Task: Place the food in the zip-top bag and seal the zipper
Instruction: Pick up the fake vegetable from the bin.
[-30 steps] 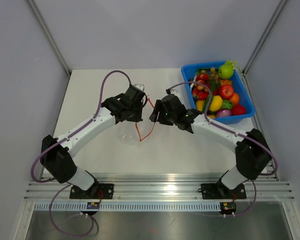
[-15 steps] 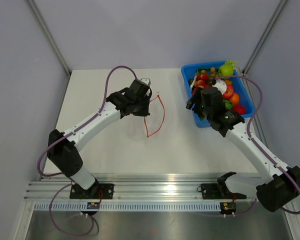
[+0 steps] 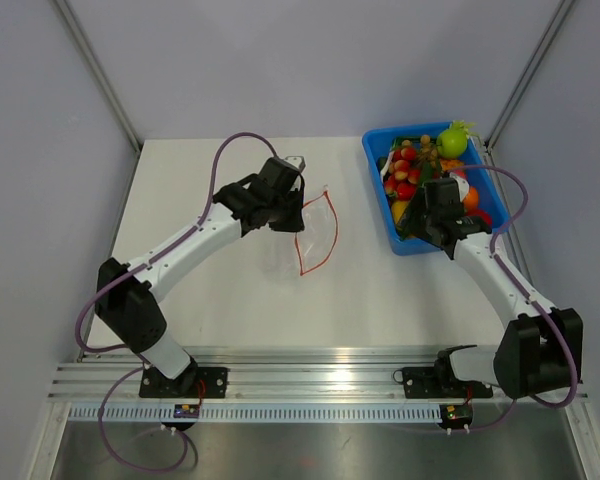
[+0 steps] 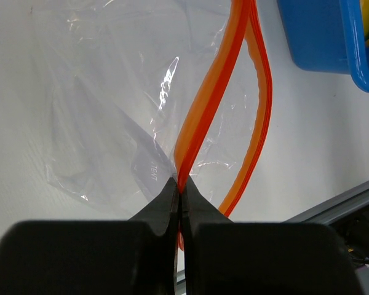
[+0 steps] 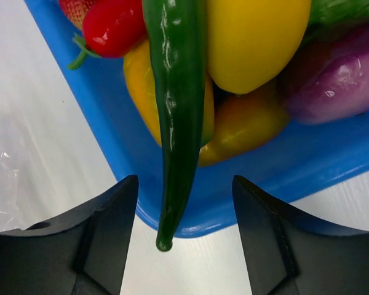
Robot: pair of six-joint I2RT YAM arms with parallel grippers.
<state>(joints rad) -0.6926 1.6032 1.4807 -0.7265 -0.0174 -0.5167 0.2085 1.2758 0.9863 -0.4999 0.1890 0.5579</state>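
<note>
Right gripper (image 5: 184, 190) moved over bin (image 5: 104, 129) — wrist view reveals green chili (image 5: 178, 92).

Zip-top bag (image 4: 98, 123) agape; food (image 3: 410, 165) heaped

place: robot lab cell | evidence: grey panel walls (image 3: 40, 120), aluminium mounting rail (image 3: 320, 372), white table (image 3: 380, 300)

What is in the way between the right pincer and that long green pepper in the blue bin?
Nothing visible. The right pincer is open, and the green pepper lies on top of the yellow pieces, in line with the gap between its fingers, its tip poking out past the blue bin's rim.
</note>
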